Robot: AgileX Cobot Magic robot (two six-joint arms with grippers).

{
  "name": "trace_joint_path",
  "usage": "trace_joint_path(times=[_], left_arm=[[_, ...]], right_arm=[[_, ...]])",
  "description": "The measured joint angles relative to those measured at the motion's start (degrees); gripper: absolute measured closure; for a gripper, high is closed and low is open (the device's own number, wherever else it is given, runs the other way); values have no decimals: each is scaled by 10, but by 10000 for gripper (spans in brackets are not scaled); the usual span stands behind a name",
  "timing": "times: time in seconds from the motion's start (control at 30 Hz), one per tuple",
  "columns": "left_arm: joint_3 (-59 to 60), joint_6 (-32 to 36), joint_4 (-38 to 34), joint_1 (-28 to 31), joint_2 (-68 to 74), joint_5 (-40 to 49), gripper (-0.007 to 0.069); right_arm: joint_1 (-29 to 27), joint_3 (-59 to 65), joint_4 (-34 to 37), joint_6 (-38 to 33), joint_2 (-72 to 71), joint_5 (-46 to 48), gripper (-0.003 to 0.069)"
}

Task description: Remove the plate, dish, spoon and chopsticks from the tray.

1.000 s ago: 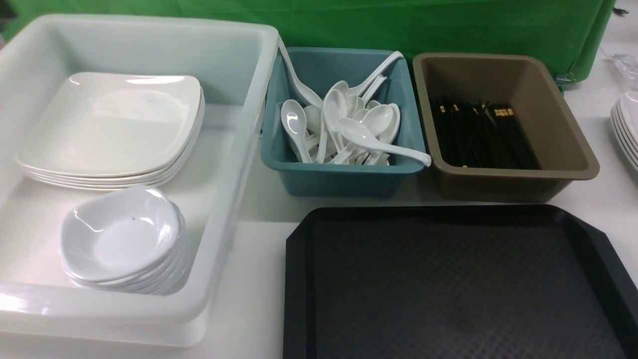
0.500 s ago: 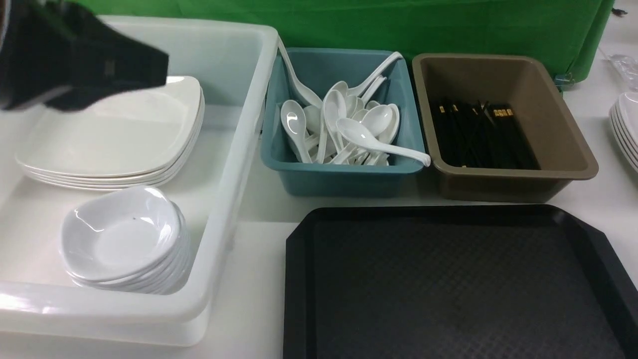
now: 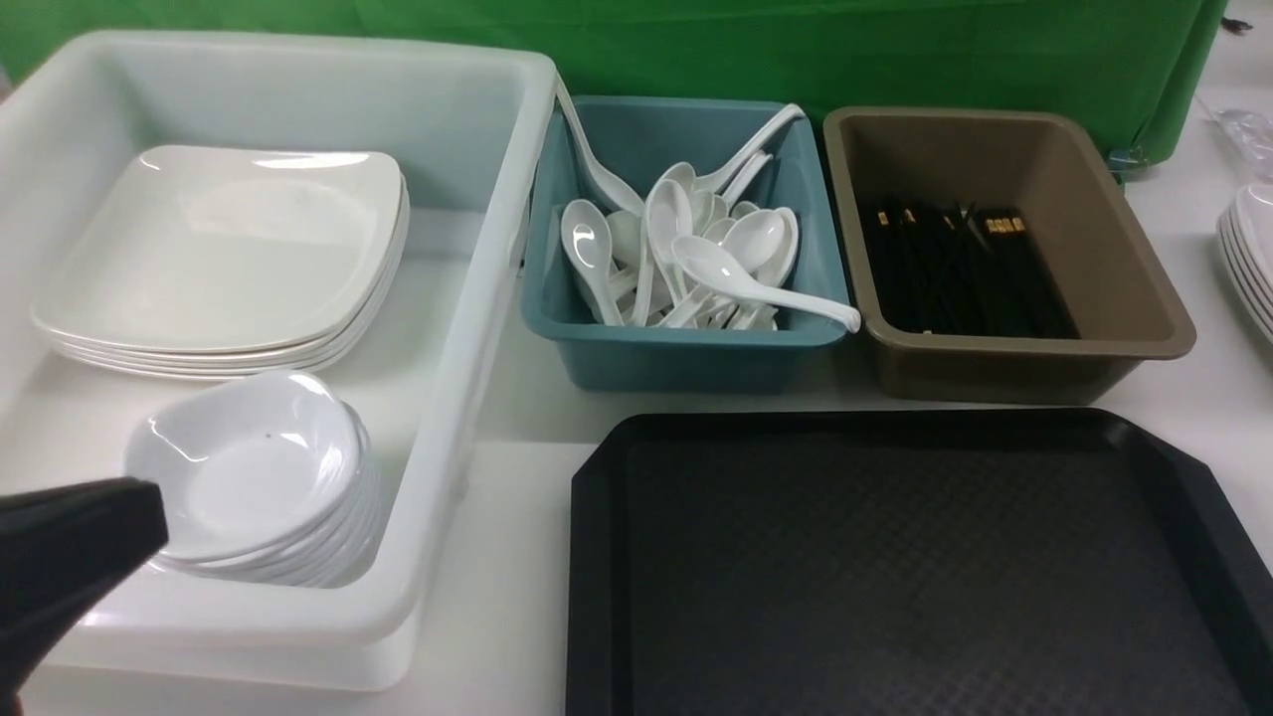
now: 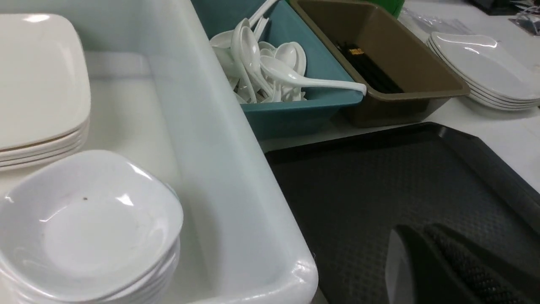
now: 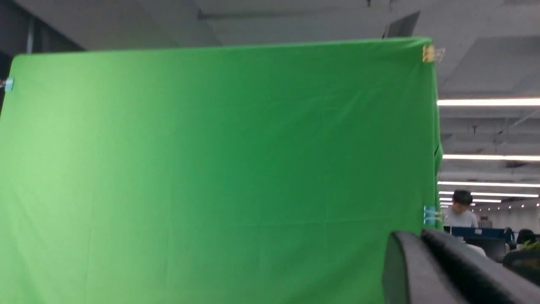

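Note:
The black tray [image 3: 895, 557] lies at the front right, with nothing on the part I see; it also shows in the left wrist view [image 4: 379, 177]. White plates [image 3: 219, 249] and small deep bowls [image 3: 249, 477] are stacked in a white tub [image 3: 477, 298]. White spoons [image 3: 696, 249] fill the teal bin. Black chopsticks [image 3: 955, 268] lie in the brown bin. My left gripper [image 3: 149, 512] is at the tub's front left, by the bowls; its fingers are pressed together and empty in the left wrist view [image 4: 415, 234]. My right gripper [image 5: 415, 236] is slightly open, empty and faces the green screen.
The teal bin [image 3: 686, 348] and brown bin [image 3: 1004, 358] stand behind the tray. Another stack of white plates [image 3: 1248, 254] sits at the far right on the white table. A green backdrop [image 3: 796, 50] closes the back.
The left arm was out of view a second ago, crossed over the plates at upper left, and now sits low at the tub's front left corner. My right gripper rose and turned; nothing on the table moved.

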Motion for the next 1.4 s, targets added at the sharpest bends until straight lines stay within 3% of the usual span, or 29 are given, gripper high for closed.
trace_joint_path(times=[0.3,0.77,0.9,1.03,1.2,1.4], left_arm=[[9,-13,-30,0,-10,-57,616],[9,-6,-33,0,-10,-85,615],[12,23,-18,0,-10,-100,615],[47,23,54,0,-21,-145,615],[159,-70,180,4,-100,-280,615],[304,-89,210,54,-208,-357,615]], right_arm=[[0,2,0,0,0,5,482],[0,2,0,1,0,15,448],[0,2,0,2,0,16,445],[0,2,0,2,0,16,443],[0,2,0,2,0,19,443],[0,2,0,2,0,19,443]])
